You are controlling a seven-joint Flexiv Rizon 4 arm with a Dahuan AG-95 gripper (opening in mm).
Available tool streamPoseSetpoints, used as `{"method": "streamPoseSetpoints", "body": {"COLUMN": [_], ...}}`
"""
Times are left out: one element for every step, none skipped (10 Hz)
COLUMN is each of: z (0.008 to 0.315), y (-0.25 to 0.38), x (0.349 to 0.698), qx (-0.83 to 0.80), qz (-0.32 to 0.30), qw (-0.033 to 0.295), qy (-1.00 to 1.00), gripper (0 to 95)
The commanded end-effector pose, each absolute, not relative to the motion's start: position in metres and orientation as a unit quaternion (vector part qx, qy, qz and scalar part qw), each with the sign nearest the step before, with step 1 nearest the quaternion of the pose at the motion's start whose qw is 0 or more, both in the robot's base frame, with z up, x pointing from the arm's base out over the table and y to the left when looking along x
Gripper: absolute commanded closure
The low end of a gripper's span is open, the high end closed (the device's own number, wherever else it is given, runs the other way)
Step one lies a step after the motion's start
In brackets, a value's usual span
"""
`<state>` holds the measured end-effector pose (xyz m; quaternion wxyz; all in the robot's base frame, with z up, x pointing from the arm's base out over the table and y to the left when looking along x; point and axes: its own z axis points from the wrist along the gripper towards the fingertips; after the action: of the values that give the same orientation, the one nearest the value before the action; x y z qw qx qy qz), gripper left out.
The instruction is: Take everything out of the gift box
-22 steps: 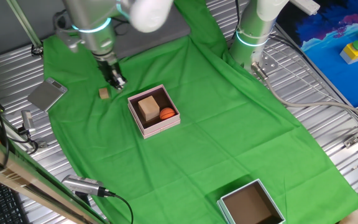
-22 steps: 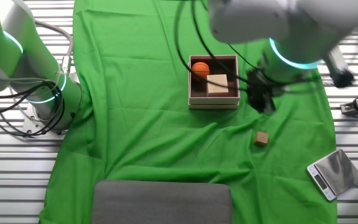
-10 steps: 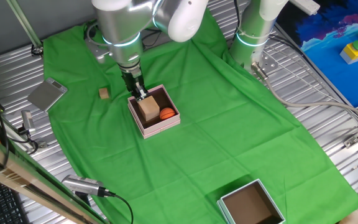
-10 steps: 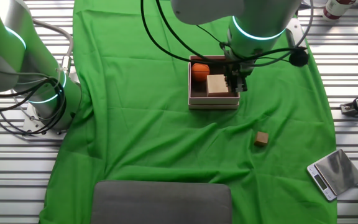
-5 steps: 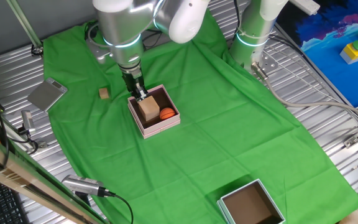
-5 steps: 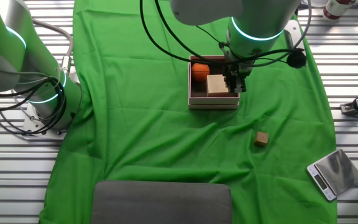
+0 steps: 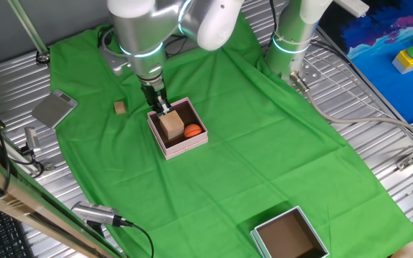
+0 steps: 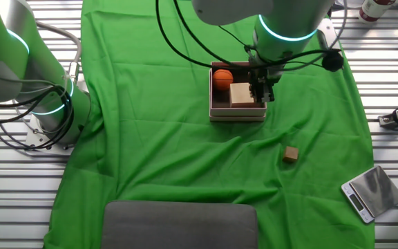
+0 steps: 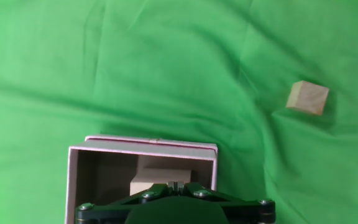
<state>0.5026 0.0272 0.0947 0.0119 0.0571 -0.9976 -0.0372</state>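
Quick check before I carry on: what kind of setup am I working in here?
Most likely a robotics lab test bench: a slatted metal table draped in green cloth, a second robot arm's base bolted alongside, and a small digital scale at the cloth's edge.

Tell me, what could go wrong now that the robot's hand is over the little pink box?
The gripper hovers above the box's rim, next to the cube, so a finger could catch the wall and drag or tip the light box. The ball sits right beside the cube; lifting the cube might nudge it and make it roll, though the walls would probably stop it.
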Motion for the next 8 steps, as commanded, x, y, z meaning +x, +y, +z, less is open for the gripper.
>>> {"method": "streamPoseSetpoints", "body": {"z": [0.0944,0.0944,0.0944,0.0944,0.0944,0.0944,0.0944,0.0944], "y": [0.0271,0.0271,0.0271,0.0271,0.0271,0.0271,0.0271,0.0271], "x": [0.5017,0.5017,0.5017,0.5017,0.5017,0.5017,0.5017,0.5017], "qx": [0.051,0.056,0.073,0.082,0.089,0.094,0.099,0.107], "qz": [-0.045,-0.046,-0.046,-0.047,-0.047,-0.047,-0.046,-0.045], "qw": [0.001,0.001,0.002,0.006,0.008,0.01,0.01,0.01], "qy": [-0.998,-0.997,-0.996,-0.996,-0.995,-0.994,-0.994,-0.993], "gripper": [95.0,95.0,95.0,95.0,95.0,95.0,95.0,95.0]}}
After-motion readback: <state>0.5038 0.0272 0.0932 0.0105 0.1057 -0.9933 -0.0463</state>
